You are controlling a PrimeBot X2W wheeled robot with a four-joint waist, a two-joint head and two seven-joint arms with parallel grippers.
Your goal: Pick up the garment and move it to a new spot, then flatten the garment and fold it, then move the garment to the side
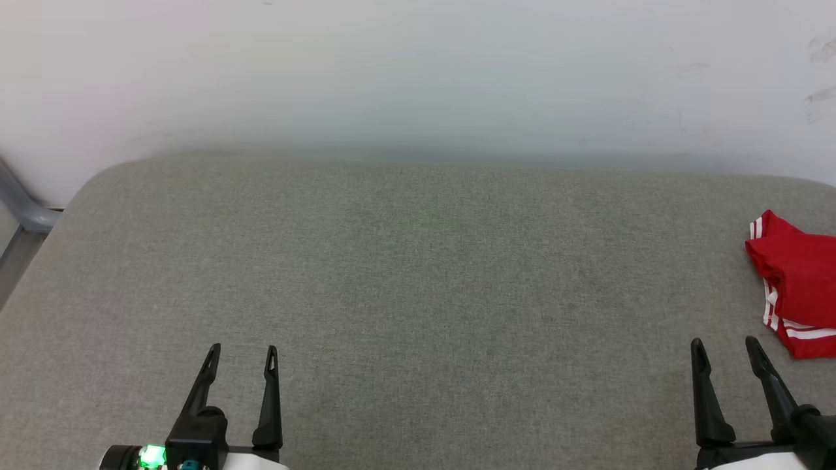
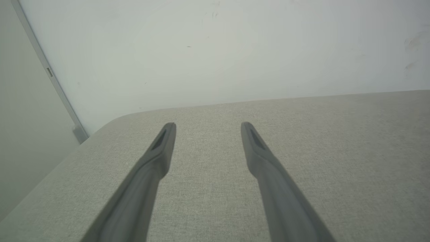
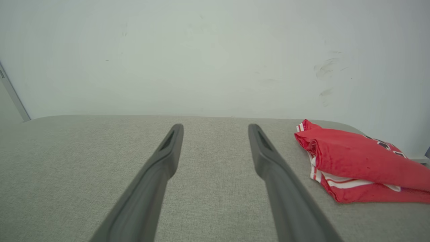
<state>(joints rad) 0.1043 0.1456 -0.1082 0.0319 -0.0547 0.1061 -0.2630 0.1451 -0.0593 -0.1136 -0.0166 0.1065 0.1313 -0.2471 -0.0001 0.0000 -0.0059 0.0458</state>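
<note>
one garment, two claws, one grey fabric-topped bench, one pale wall behind it.

garment: red, folded into a thick bundle, lying on the bench at its far right side. the head view's right edge cuts it off. its long axis runs roughly far-to-near, slanting a little rightward toward the near end. red-and-white striped trim shows along the side facing bench centre and at the far corner. in the right wrist view a bit of black print shows on its far upper part. whole outline can't be made out.

left claw: both dark fingers spread apart, nothing between them, over the near left of the bench, pointing at the wall, well apart from the garment.

right claw: fingers likewise spread and empty, near right, just beside the garment's near end, not touching it.

edges: bench's far edge meets the wall; far-left corner rounded, with a grey metal bar beyond it. broad bare fabric from the left edge across the middle up to the garment.
</note>
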